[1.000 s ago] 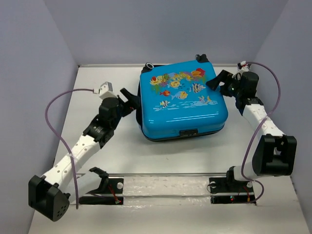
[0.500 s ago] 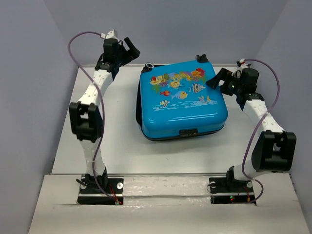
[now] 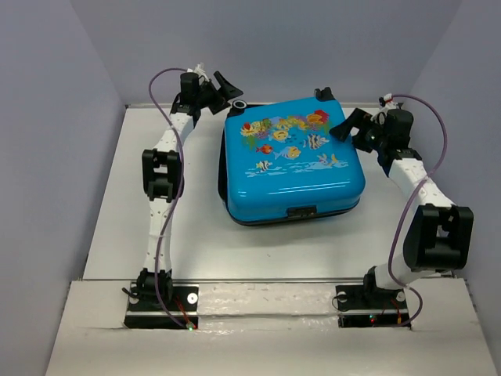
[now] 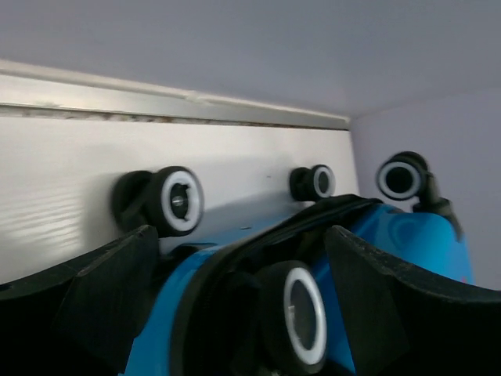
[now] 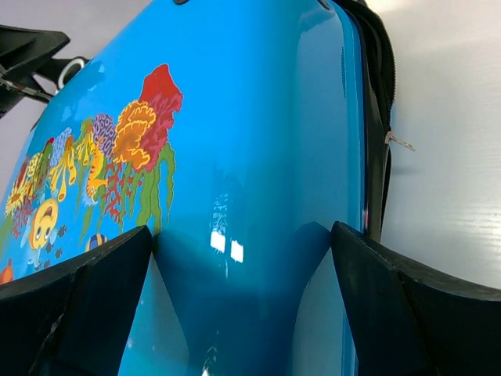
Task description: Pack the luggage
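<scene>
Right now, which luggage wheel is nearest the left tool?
The wheel lowest in the left wrist view, framed between the fingers of the left tool; the other three sit farther back.

White tabletop (image 3: 203, 251) pictured enclosed on three sides by pale lavender walls (image 3: 55, 94); metal strip (image 4: 156, 103) fixed along far edge, reflective panel (image 3: 266, 299) laid across near edge.

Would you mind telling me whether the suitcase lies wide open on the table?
No, the suitcase lies flat with its fish-printed lid down over the lower half.
</scene>
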Controlling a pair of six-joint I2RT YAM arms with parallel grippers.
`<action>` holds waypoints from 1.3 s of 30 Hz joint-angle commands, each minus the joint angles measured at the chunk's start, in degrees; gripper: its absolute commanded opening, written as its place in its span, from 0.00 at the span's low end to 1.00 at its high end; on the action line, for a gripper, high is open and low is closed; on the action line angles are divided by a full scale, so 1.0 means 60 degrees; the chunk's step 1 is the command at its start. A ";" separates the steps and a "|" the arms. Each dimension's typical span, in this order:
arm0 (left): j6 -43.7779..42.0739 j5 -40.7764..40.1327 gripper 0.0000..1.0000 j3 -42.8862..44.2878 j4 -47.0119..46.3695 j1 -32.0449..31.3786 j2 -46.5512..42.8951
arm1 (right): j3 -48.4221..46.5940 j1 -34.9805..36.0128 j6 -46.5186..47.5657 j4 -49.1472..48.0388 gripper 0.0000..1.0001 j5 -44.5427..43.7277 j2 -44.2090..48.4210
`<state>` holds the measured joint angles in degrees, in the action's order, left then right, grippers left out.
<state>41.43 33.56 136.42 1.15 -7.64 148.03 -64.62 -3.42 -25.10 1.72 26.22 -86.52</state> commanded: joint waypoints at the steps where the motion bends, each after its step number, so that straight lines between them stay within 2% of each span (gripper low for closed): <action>1: 0.2349 0.1978 0.99 -0.0625 -0.3173 -0.0324 -0.0003 | 0.0355 0.0116 0.0009 0.0022 1.00 0.0375 -0.0755; 2: 0.2643 0.2052 0.99 -0.0864 -0.3977 -0.0324 0.0011 | 0.0355 0.0116 0.0023 -0.0007 1.00 0.0464 -0.0785; 5: 0.3085 0.2067 0.99 -0.0722 -0.4293 -0.0382 0.0186 | 0.0311 0.0116 0.0082 0.0007 1.00 0.0479 -0.0872; 8: 0.2896 0.2214 0.99 0.0127 -0.3651 -0.0514 0.0524 | 0.0194 0.0116 0.0097 0.0036 1.00 0.0523 -0.0960; 13: 0.2207 0.1585 0.99 -0.0587 -0.3180 -0.0558 0.0071 | 0.0091 0.0116 0.0009 0.0051 1.00 0.0728 -0.1048; 14: 0.2235 0.1613 0.95 -0.0632 -0.3165 -0.0543 0.0070 | 0.0091 0.0116 0.0009 0.0051 1.00 0.0743 -0.1049; 16: 0.2411 0.1832 0.75 -0.0559 -0.3339 -0.0558 0.0056 | 0.0106 0.0116 -0.0020 0.0051 1.00 0.0728 -0.1049; 17: 0.2484 0.1848 0.62 -0.0530 -0.3471 -0.0558 0.0012 | 0.0106 0.0116 -0.0035 0.0022 1.00 0.0714 -0.1020; 18: 0.2543 0.1848 0.42 -0.0559 -0.3516 -0.0572 -0.0177 | 0.0091 0.0116 -0.0078 0.0022 1.00 0.0742 -0.0990; 21: 0.2485 0.1863 0.25 -0.0617 -0.3531 -0.0558 -0.0689 | -0.0011 0.0116 -0.0152 -0.0008 1.00 0.0743 -0.0932; 22: 0.2470 0.1848 0.16 -0.0734 -0.3531 -0.0558 -0.0822 | -0.0055 0.0116 -0.0181 -0.0008 1.00 0.0757 -0.0902; 24: 0.2470 0.1833 0.07 -0.0837 -0.3473 -0.0543 -0.1260 | -0.0157 0.0116 -0.0283 -0.0022 1.00 0.0772 -0.0844; 34: 0.2528 0.1467 0.06 -0.0808 -0.3048 -0.0631 -0.3093 | -0.0406 0.0116 -0.0796 -0.0154 1.00 0.0611 -0.0858; 39: 0.2675 0.1087 0.06 -0.0486 -0.2536 -0.0675 -0.3709 | -0.0685 0.0116 -0.1075 -0.0169 1.00 0.1108 -0.1107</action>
<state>55.33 35.48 129.75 -10.50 -9.21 138.96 -66.65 -4.14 -30.15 -1.76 29.69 -90.11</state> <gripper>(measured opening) 0.254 0.999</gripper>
